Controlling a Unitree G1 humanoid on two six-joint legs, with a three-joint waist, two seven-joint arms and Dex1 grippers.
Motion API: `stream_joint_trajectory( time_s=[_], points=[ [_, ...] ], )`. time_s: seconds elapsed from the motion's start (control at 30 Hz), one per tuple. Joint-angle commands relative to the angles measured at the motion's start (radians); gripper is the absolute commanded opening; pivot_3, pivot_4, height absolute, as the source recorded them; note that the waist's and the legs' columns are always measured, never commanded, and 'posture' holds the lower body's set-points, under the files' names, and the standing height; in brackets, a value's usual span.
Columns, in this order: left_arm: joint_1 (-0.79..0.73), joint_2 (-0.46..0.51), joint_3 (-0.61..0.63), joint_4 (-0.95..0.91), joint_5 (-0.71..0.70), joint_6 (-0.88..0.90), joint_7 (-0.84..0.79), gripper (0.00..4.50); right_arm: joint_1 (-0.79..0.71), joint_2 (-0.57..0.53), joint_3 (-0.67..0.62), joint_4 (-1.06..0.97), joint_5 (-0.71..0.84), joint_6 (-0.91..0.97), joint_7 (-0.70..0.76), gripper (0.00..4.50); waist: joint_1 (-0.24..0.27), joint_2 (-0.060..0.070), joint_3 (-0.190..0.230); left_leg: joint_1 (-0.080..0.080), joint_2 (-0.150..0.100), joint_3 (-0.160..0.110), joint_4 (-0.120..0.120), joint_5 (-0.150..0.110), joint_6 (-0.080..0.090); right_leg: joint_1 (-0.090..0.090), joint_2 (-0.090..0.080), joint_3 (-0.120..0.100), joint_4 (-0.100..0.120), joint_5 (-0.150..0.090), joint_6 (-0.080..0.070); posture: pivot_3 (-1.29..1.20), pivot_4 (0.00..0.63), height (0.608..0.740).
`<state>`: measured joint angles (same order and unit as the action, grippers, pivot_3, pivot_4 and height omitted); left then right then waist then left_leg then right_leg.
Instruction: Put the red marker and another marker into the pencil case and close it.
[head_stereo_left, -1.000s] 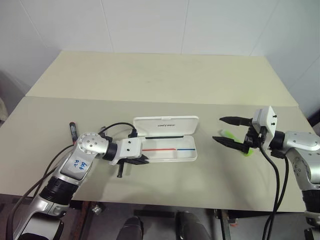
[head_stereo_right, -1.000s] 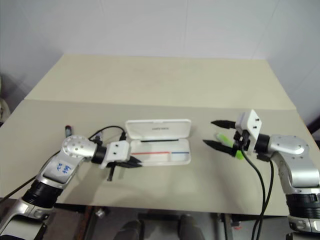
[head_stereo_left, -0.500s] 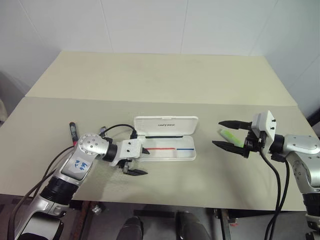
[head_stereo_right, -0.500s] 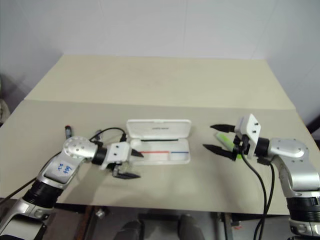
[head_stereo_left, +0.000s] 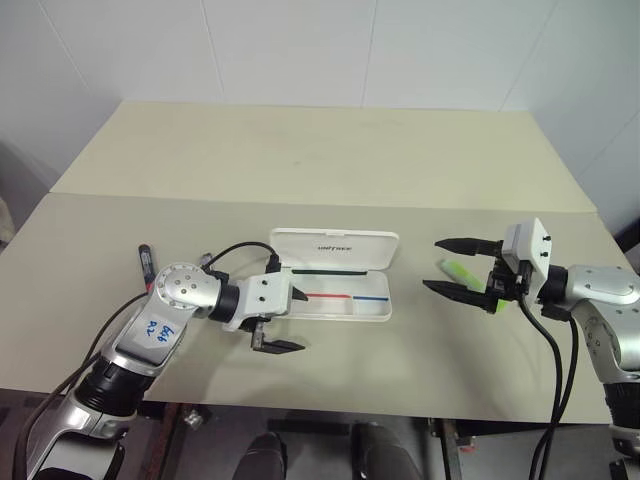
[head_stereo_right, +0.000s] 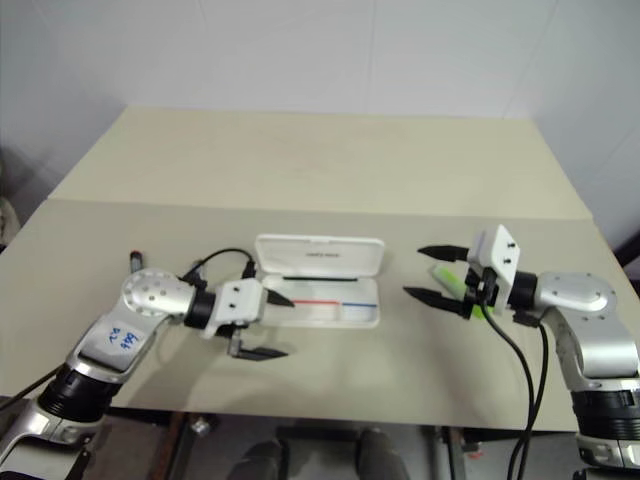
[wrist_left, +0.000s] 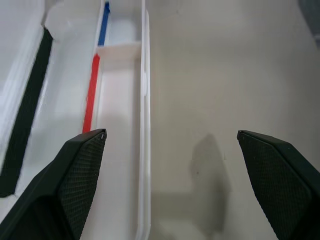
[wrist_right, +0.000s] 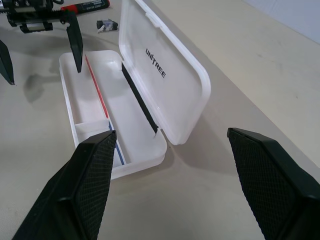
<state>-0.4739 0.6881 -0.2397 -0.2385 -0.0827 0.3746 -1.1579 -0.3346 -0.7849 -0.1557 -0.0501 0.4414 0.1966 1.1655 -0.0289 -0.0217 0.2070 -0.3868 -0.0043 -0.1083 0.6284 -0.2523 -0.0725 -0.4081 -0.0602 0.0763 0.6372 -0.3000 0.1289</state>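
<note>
1. Beige table (head_stereo_left: 320, 160) against white walls, with the open pencil case (head_stereo_left: 335, 290) as the landmark near its front middle.
2. Left gripper (head_stereo_left: 290, 322), fingers spread wide and holding nothing, hovers at the case's left end; one finger (head_stereo_left: 300, 297) sits over the tray's left corner, the other (head_stereo_left: 280, 346) over bare table in front of the case.
3. Right gripper (head_stereo_left: 450, 266), also spread wide and empty, hangs to the right of the case, pointing toward it.
4. Another marker (head_stereo_left: 468, 272), lime green, lies on the table right of the case, between the right gripper's fingers as seen from the head.
5. Red marker (head_stereo_left: 146, 262) lies on the table well left of the case, beyond the left arm.
6. Case lid (wrist_right: 165, 70) stands tilted back on its hinge, dark logo facing up; red and blue stripes run along the tray floor (wrist_left: 95, 80).
</note>
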Motion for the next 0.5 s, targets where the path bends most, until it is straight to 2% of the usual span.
stream_joint_trajectory(
  time_s=[0.03,0.17,0.23,0.4,0.5],
  points=[
    [-0.011,0.007,0.054,-0.101,-0.042,0.071,0.045,4.45,-0.022,-0.012,-0.002,-0.003,0.005,-0.008,0.009,4.50,0.000,0.000,0.000,0.000,0.000,0.000,0.000,0.000,0.000,0.000,0.000,0.000,0.000,0.000,0.000,0.00,0.150,0.740],
    [-0.013,0.003,0.092,-0.196,-0.076,0.172,0.102,4.45,-0.035,-0.013,0.005,0.013,0.002,-0.012,0.025,4.50,-0.001,0.000,0.000,0.000,0.000,0.000,0.000,0.000,0.000,0.000,0.000,0.000,0.000,0.000,0.000,0.00,0.150,0.740],
    [-0.017,-0.018,0.132,-0.257,-0.075,0.251,0.186,4.45,-0.052,-0.016,0.015,0.037,-0.003,-0.021,0.043,4.50,-0.001,0.000,0.000,0.000,0.000,0.000,0.000,0.000,0.000,0.000,0.000,0.000,0.000,0.000,0.000,0.00,0.150,0.740],
    [-0.041,-0.176,0.251,-0.356,-0.056,0.433,0.479,4.45,-0.131,-0.001,0.037,0.126,-0.018,-0.055,0.080,4.50,0.000,-0.001,0.001,0.000,0.000,0.000,0.001,0.000,0.000,0.001,0.000,0.001,-0.001,0.001,0.001,0.00,0.150,0.740],
    [-0.062,-0.326,0.362,-0.394,-0.022,0.538,0.708,4.45,-0.230,0.013,0.047,0.232,-0.031,-0.098,0.105,4.50,-0.003,-0.002,0.001,0.001,-0.001,0.001,0.001,0.000,0.000,0.001,0.000,0.002,-0.001,0.002,0.002,0.00,0.150,0.740]
  ],
)
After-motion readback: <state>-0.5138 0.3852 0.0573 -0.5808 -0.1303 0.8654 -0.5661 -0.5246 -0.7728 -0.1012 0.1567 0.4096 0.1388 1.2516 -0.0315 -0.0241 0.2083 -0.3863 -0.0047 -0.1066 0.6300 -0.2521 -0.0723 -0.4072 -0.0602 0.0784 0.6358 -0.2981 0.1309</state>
